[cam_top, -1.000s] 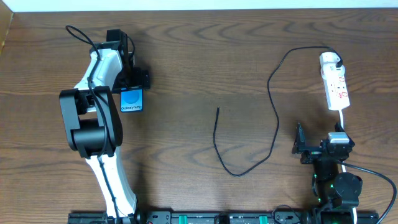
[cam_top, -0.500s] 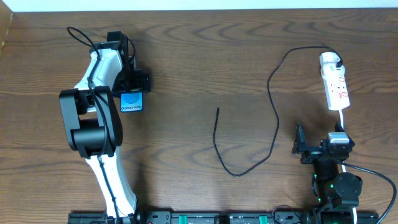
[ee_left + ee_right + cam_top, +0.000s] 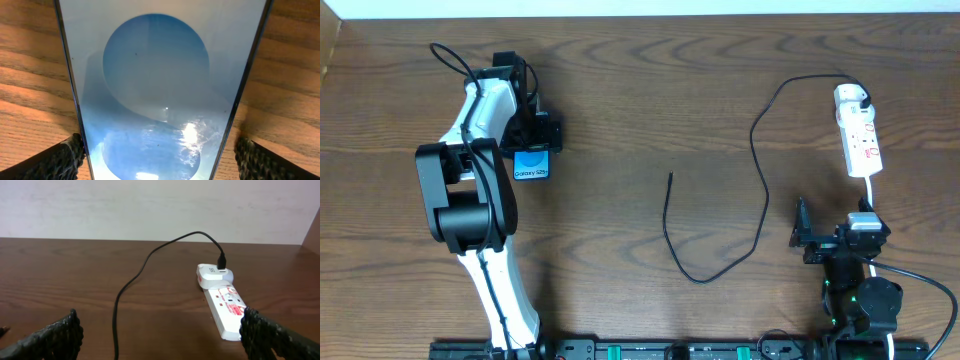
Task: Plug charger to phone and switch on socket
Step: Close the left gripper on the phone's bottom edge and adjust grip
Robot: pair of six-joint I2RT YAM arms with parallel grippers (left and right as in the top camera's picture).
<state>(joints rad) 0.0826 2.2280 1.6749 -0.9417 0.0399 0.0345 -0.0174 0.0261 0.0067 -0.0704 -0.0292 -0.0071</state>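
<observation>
The phone point(image 3: 531, 164) lies on the table at the left, its blue-and-white screen up; it fills the left wrist view point(image 3: 155, 90). My left gripper point(image 3: 532, 140) is open and straddles the phone's middle, a finger on each side point(image 3: 157, 160), with a small gap at the right finger. The charger cable point(image 3: 760, 180) runs from the white plug point(image 3: 851, 97) on the socket point(image 3: 860, 140) in a loop to its free tip point(image 3: 670, 176) at the table's middle. My right gripper point(image 3: 807, 238) is open and empty point(image 3: 160, 340), near the socket point(image 3: 225, 307) and the cable point(image 3: 135, 277).
The white wall edge point(image 3: 640, 8) runs along the back of the wooden table. A black rail with the arm bases point(image 3: 650, 350) lines the front edge. A thick black robot cable point(image 3: 920, 280) curves at the front right.
The left gripper has shifted very slightly over the phone. The right arm, cable and socket have not moved.
</observation>
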